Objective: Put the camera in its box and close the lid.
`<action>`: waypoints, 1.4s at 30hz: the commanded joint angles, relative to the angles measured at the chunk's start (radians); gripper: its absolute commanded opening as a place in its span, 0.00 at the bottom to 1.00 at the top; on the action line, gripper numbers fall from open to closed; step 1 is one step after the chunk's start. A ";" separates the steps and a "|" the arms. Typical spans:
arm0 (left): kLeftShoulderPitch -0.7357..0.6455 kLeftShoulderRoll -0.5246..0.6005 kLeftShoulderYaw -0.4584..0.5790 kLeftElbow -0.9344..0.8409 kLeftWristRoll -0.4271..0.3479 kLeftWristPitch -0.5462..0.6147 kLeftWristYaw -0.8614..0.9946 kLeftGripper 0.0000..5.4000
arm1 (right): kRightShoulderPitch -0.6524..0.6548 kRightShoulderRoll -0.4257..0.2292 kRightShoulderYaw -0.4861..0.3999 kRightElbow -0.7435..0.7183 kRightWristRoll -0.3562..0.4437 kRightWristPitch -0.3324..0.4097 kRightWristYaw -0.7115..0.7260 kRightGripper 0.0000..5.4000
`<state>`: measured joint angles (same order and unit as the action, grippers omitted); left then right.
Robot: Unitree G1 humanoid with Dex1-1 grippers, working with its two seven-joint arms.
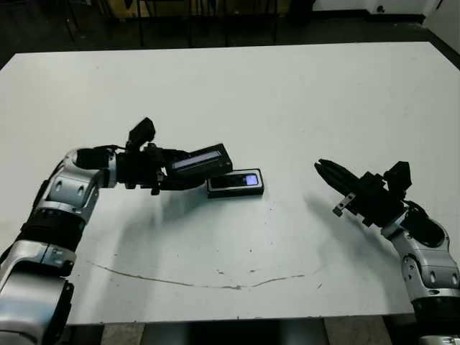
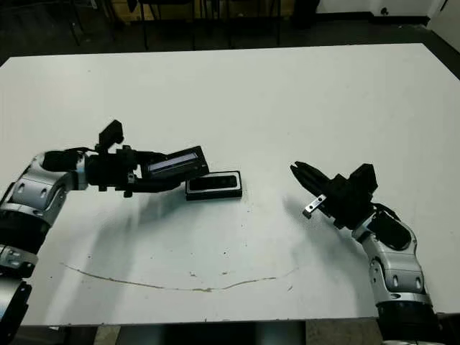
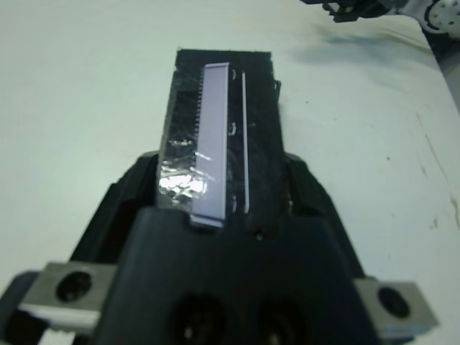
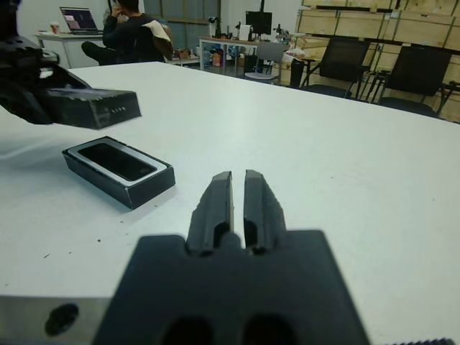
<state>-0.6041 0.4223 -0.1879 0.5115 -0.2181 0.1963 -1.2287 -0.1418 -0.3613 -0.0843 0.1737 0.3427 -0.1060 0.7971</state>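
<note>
Left hand (image 1: 167, 177) grips black, pale-striped lid (image 1: 202, 162).

The robot's left arm reaches across the table toward its centre, its left gripper (image 1: 188, 172) clamped on the lid (image 1: 202, 159), held tilted above the surface. The right arm is bent at the table's near right, its right gripper (image 1: 321, 167) raised, empty, fingers (image 4: 218, 201) pressed nearly together.
</note>
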 commanded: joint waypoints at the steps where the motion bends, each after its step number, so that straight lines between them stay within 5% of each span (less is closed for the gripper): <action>1: -0.031 -0.012 -0.015 0.055 0.026 -0.027 -0.015 0.52 | 0.006 0.000 0.002 0.012 -0.001 -0.006 0.007 0.00; 12: -0.124 -0.042 -0.082 0.213 0.120 -0.048 -0.079 0.52 | -0.007 0.013 0.004 0.073 -0.002 -0.064 0.038 0.00; 20: -0.139 -0.047 -0.105 0.244 0.156 -0.078 -0.087 0.52 | -0.016 0.006 0.002 0.096 0.000 -0.052 0.038 0.00; 33: -0.128 -0.054 -0.103 0.266 0.166 -0.087 -0.085 0.52 | -0.009 -0.011 0.000 0.060 0.000 0.071 0.012 0.00; 42: -0.127 -0.074 -0.099 0.310 0.163 -0.084 -0.103 0.52 | -0.040 -0.004 -0.014 0.150 0.035 0.056 0.078 0.00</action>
<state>-0.7506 0.3551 -0.2678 0.7907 -0.0838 0.1001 -1.3257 -0.1734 -0.3581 -0.0915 0.3012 0.3756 -0.0496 0.8638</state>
